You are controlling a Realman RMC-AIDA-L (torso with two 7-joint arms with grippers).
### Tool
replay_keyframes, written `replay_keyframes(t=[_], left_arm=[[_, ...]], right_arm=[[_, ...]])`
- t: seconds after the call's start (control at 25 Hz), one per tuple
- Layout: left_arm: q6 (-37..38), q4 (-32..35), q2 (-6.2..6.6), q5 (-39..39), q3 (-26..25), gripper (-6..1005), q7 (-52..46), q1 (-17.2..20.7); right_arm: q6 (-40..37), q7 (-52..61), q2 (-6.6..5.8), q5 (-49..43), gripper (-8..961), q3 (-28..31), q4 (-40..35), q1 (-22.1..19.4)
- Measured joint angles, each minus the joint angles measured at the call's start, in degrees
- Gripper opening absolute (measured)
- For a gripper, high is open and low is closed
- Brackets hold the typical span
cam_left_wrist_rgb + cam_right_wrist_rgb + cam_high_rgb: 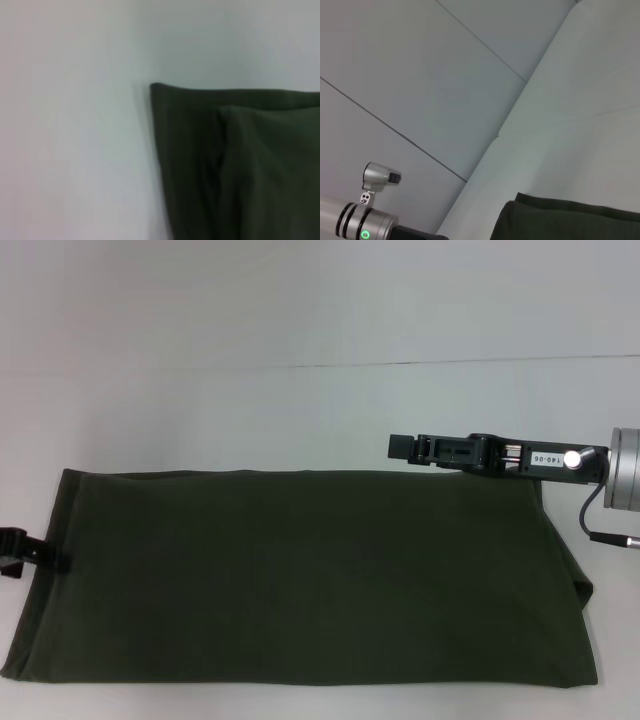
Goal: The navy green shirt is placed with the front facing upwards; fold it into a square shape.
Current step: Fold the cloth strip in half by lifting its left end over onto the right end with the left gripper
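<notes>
Even, soft light; the white bench (300,410) is washed pale, and the navy green shirt (240,165) blurs close-up.

The navy green shirt (300,575) is observed as uniform dark olive green, unpatterned. The tabletop (250,410) is noted as plain white. The right end effector (400,446) is finished black, its wrist housing silver.
</notes>
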Motion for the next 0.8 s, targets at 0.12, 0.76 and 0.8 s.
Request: replay_keyframes(t=[0.12,0.76,0.8], left_arm=[[-0.12,0.0,-0.02,0.47,0.0,749,-0.08,0.06],[-0.19,-1.56,-0.55,0.55,-0.04,748,0.24,-0.37],[-0.22,-1.57,-0.54,0.55,-0.04,748,0.23,-0.35]], right_arm=[[0.0,0.01,0.0,0.0,776,0.0,0.0,0.02],[0.15,0.01,0.0,0.0,776,0.0,-0.03,0.12],[0.15,0.01,0.0,0.0,776,0.0,-0.07,0.12]])
